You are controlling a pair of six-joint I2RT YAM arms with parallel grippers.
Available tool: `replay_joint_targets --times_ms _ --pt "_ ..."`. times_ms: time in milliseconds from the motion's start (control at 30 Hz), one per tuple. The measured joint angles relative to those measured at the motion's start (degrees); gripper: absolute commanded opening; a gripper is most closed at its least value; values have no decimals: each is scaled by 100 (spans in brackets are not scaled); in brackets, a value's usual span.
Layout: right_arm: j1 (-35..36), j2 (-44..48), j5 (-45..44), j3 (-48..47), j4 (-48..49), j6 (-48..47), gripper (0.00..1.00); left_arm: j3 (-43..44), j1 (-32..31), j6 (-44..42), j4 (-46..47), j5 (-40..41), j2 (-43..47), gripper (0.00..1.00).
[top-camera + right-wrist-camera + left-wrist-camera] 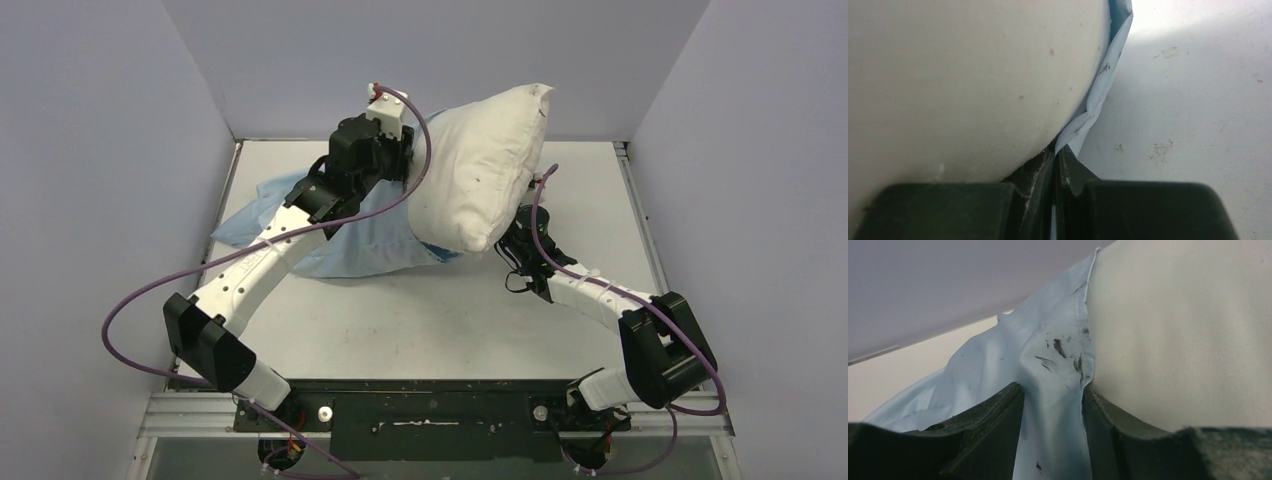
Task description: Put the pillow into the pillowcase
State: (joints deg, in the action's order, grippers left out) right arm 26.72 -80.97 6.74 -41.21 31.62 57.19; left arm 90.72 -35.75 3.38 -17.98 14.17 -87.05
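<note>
Clearly mid-insertion: the left jaws are closing on a bunched edge of the pillowcase [350,250], which trails on the tabletop [450,320] at the left; the pillow [485,165] stands tilted at centre, its lower end seemingly in the sleeve's mouth, most of it bare. The right jaws, pressed together, nip the hem under the pillow. Next, I judge, both must draw the mouth up over the pillow. No readable writing shows

White table [430,325], pale grey walls [420,60]

Plain lavender-grey walls [100,150] on three sides, scuffed white table [450,320], metal front rail [200,410]
</note>
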Motion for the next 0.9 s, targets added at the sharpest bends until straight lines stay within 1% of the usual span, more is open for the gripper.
replay_joint_targets --times_ms 233,300,333,367,400,467,500,633,733,833,900 --pt "0 0 -52 -4 -232 -155 0 9 59 4 468 -772 -437 42" --pt "0 0 -63 -4 -295 -192 0 9 70 2 549 -1023 -472 38" --pt "0 0 -70 -4 -308 -208 0 9 72 0 579 -1117 -474 34" --pt "0 0 -74 -4 -308 -216 0 9 74 -2 616 -1187 -472 27" --pt "0 0 -74 -7 -308 -223 0 11 74 -15 647 -1237 -472 21" --pt "0 0 -74 -31 -321 -240 0 11 74 -66 667 -1333 -472 5" --pt "0 0 -74 -42 -330 -245 0 11 74 -83 669 -1384 -474 0" --pt "0 0 -81 -63 -369 -260 0 11 72 -74 667 -1635 -446 0" --pt "0 0 -98 -63 -393 -262 0 0 72 79 662 -1676 -306 0" --pt "0 11 -98 -63 -402 -262 0 -197 66 219 697 -1502 105 0" --pt "0 11 -98 -63 -402 -262 0 -369 66 275 673 -1246 496 0"
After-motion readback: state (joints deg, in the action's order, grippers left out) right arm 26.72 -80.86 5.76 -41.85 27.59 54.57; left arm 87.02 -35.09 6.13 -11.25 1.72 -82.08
